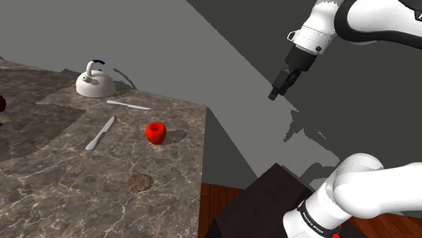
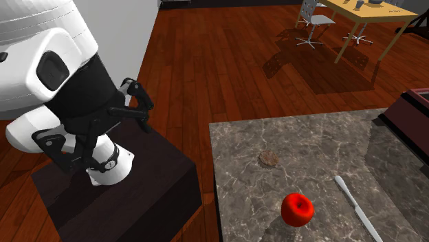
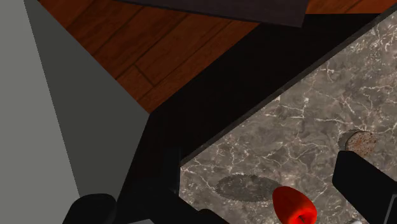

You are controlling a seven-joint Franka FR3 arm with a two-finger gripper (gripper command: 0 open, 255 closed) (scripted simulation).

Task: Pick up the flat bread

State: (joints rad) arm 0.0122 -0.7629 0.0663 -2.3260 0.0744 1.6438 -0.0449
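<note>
The flat bread (image 1: 139, 182) is a small brown disc lying on the marble counter (image 1: 61, 196) near its front edge. In the second exterior view the flat bread (image 2: 268, 159) sits a little in from the counter's left edge. My gripper (image 1: 275, 93) hangs high in the air, well off the counter toward the shoulder view's right, in front of the grey wall. Beside the stand, the gripper (image 2: 141, 104) holds nothing. In the wrist view the gripper (image 3: 229, 191) is open, and its right finger (image 3: 366, 181) covers part of the flat bread (image 3: 360, 140).
A red apple (image 1: 156, 132) stands behind the bread, with two knives (image 1: 100, 133) (image 1: 128, 105) and a white kettle (image 1: 93, 79) farther back. The dark stand (image 2: 130, 185) is beside the counter on a wooden floor (image 2: 227, 62). A table and chair (image 2: 313, 24) stand far off.
</note>
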